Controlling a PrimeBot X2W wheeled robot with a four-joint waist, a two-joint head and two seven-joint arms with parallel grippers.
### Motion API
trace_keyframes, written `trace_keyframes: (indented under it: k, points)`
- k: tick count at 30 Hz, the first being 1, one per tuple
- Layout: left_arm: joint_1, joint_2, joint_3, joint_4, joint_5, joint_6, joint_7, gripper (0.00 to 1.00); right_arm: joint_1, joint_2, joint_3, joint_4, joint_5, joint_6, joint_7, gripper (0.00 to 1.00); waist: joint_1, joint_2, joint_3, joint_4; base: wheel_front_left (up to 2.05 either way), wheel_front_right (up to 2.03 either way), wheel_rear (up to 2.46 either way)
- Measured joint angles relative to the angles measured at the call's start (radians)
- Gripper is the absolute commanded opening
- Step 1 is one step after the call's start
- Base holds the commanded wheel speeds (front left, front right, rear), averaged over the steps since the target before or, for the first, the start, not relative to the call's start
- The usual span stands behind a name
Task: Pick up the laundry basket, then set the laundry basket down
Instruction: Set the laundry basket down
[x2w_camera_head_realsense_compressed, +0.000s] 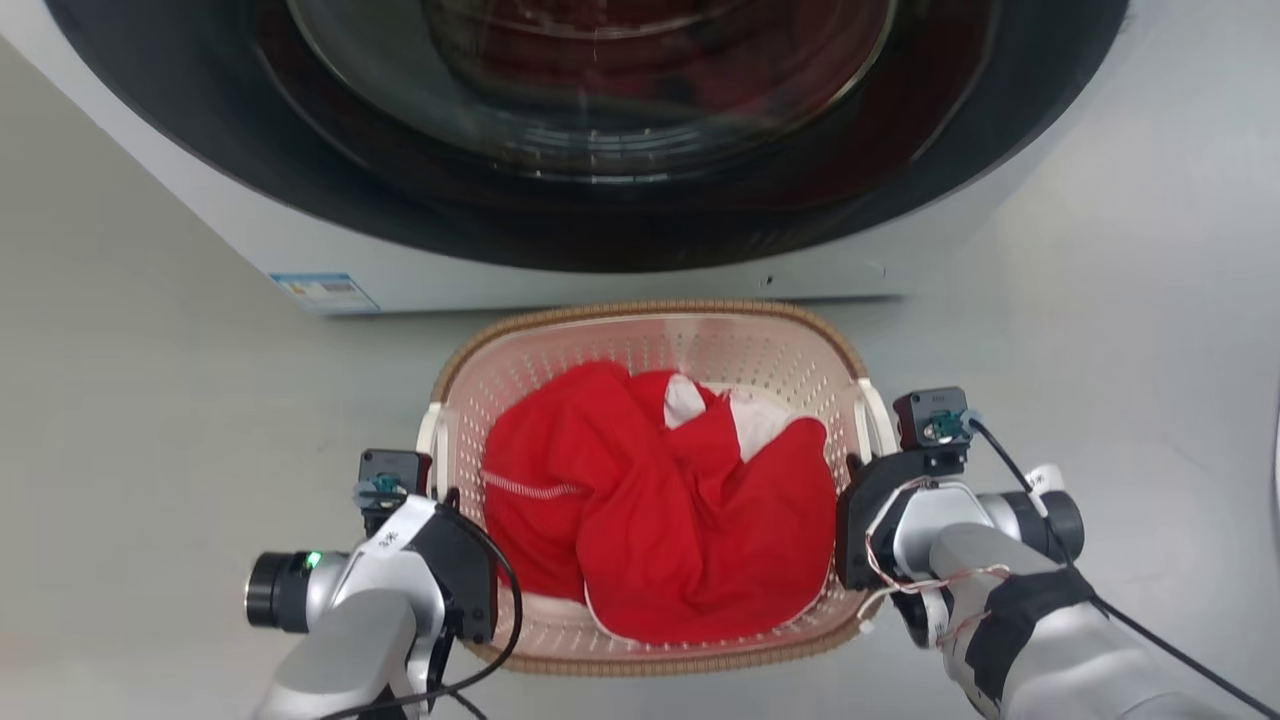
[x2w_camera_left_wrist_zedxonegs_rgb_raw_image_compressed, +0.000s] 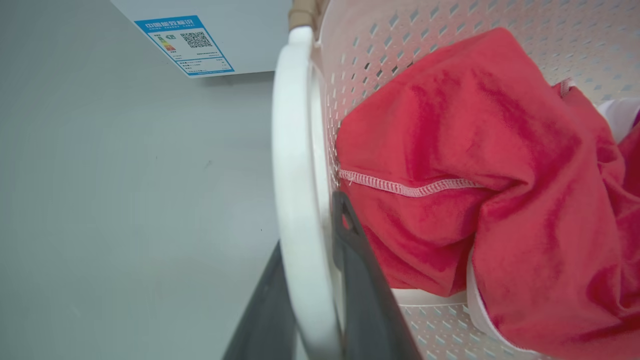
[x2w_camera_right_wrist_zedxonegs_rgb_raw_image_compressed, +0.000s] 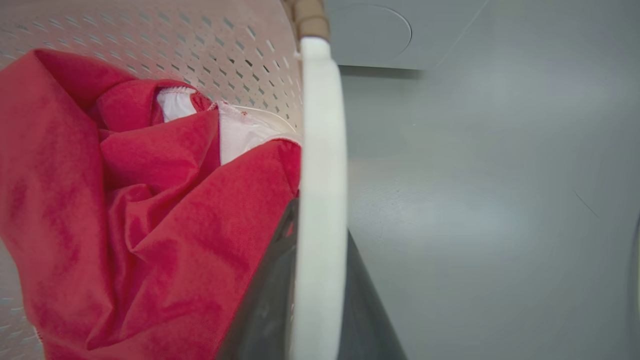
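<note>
Head view, left to right, wrist views for detail. Grey floor; blue energy label on the lower corner of the washing machine, whose dark round door stands behind everything; Left gripper: fingers nearly together, one dark finger on each side of the left handle, outer finger on the floor side, inner finger between handle and perforated wall; it has hold of that white hoop. The laundry basket: directly in front of the machine, between the two arms, level as far as the rim shows; whether its base is on the floor or just off it cannot be told. Contents: a crumpled red garment with white lining, filling most of the inside. Right handle: white hoop, likewise pinched; Right gripper: jaws drawn in on the handle, one finger inside against the cloth, one outside.

Step in hand, as judged: the set-down, both handles still gripped. To do it well: lower both arms at one pace so the rim stays level; hold the pinch firm, since smooth plastic may slide along the fingers; hold the arms' spacing so the handles are not bent; lower flat and release only once the weight is on the floor.
</note>
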Motion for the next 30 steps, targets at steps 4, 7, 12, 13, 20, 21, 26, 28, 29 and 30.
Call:
trace_keyframes:
  k: [4,7,12,13,20,21,26,28,29,30]
  points:
    - [-0.033,0.0,0.006,-0.002,0.0,0.007,-0.012,0.0,-0.04,0.0,-0.001,0.005,-0.008,0.0,-0.014,0.0,0.0,0.0,0.06,0.001,0.0,0.0,0.0]
    - [-0.062,0.0,0.008,-0.004,0.0,0.008,-0.02,0.0,-0.066,-0.001,-0.003,0.013,-0.009,0.0,-0.023,0.0,0.0,0.0,0.105,0.001,0.0,0.0,0.0]
    - [-0.105,-0.001,0.009,-0.01,0.0,0.016,-0.029,0.0,-0.114,-0.002,-0.008,0.027,-0.016,0.0,-0.039,0.0,0.0,0.0,0.18,0.003,0.0,0.0,0.0]
    - [-0.114,-0.001,0.009,-0.011,0.0,0.016,-0.03,0.0,-0.123,-0.002,-0.009,0.03,-0.016,0.0,-0.043,0.0,0.0,0.0,0.194,0.003,0.0,0.0,0.0]
    - [-0.178,-0.001,0.017,-0.017,0.001,0.016,-0.047,0.0,-0.201,-0.003,-0.015,0.052,-0.043,0.0,-0.062,0.0,0.0,0.0001,0.299,0.008,0.0,0.0,0.0]
    - [-0.189,-0.001,0.018,-0.017,0.001,0.017,-0.047,0.0,-0.213,-0.003,-0.016,0.055,-0.045,0.0,-0.065,0.0,0.0,0.0001,0.314,0.009,0.0,0.0,0.0]
    - [-0.226,-0.002,0.02,-0.017,0.002,0.017,-0.065,0.0,-0.25,-0.004,-0.019,0.071,-0.052,0.001,-0.087,0.0,0.0,0.0,0.383,0.012,0.0,0.0,0.0]
    - [-0.229,-0.002,0.02,-0.016,0.002,0.017,-0.066,0.0,-0.255,-0.004,-0.019,0.076,-0.053,0.002,-0.095,0.0,0.0,0.0001,0.406,0.014,0.0,0.0,0.0]
    - [-0.23,-0.003,0.02,-0.015,0.002,0.017,-0.072,0.0,-0.257,-0.004,-0.018,0.077,-0.053,0.002,-0.096,0.0,-0.0001,0.0,0.416,0.015,0.0,0.0,0.0]
    - [-0.231,-0.004,0.02,-0.014,0.002,0.017,-0.073,0.0,-0.258,-0.004,-0.018,0.078,-0.057,0.002,-0.102,0.0,-0.0001,0.0001,0.425,0.016,0.0,0.0,0.0]
